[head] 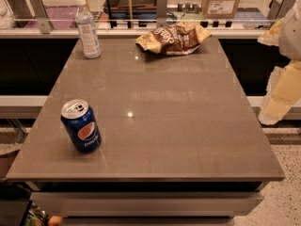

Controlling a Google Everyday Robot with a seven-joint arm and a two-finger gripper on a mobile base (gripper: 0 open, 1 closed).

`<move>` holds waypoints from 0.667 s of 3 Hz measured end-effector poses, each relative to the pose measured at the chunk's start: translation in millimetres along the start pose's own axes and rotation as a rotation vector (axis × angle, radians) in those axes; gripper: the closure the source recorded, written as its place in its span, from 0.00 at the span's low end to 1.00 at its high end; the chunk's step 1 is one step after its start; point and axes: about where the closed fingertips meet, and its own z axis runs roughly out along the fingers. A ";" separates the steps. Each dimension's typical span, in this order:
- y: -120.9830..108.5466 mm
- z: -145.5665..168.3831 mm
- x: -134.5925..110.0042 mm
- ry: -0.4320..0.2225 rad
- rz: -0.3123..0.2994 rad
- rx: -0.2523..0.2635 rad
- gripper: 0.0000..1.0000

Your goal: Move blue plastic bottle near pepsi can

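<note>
The blue plastic bottle [87, 28] stands upright at the far left corner of the grey table [178, 126]; it is clear, with a white cap and a pale label. The pepsi can [81, 126] stands upright near the table's front left, dark blue with a silver top. The bottle and the can are far apart along the left side. My gripper [275, 100], pale yellow and white, hangs at the right edge of the view, beyond the table's right side, far from both objects and holding nothing I can see.
A crumpled brown and yellow chip bag [173, 38] lies at the far middle of the table. Behind the table runs a counter rail with a cardboard box [222, 0] and other items. The floor shows at the lower right.
</note>
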 end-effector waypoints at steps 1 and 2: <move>0.0 0.0 0.0 0.000 0.000 0.000 0.00; -1.8 -2.9 -1.3 -0.015 0.013 0.018 0.00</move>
